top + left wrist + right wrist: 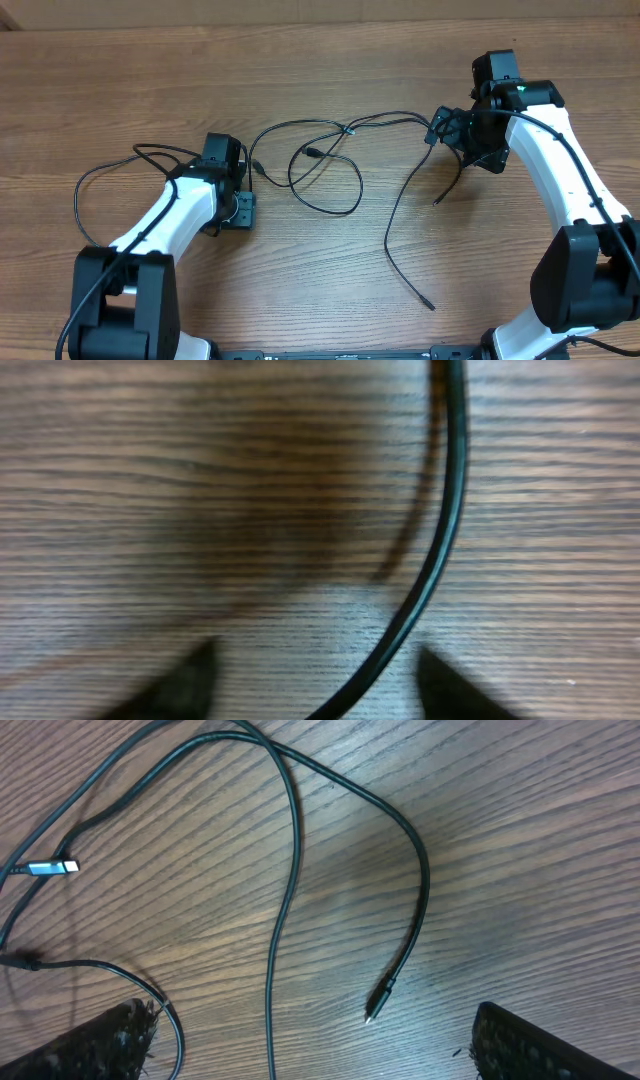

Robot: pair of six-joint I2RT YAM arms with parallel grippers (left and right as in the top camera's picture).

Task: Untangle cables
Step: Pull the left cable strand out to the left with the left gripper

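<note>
The cables [330,170] lie as thin black wires on the wood table, with a loose loop in the middle and a long strand [395,225] running toward the front. My right gripper [452,135] is open over their right end. In the right wrist view my right gripper [320,1050] has the long strand [280,950] and a short strand's plug tip [374,1010] lying between its fingers, untouched. A silver plug [50,868] lies near the middle, toward the back. My left gripper [240,208] is open and low over the table, and a black cable [430,560] lies between its fingers [320,695].
A thicker black cord [82,195] loops on the table left of the left arm. The long strand's plug tip [430,305] lies near the front, between the two arm bases. The wood table [300,280] fills the view.
</note>
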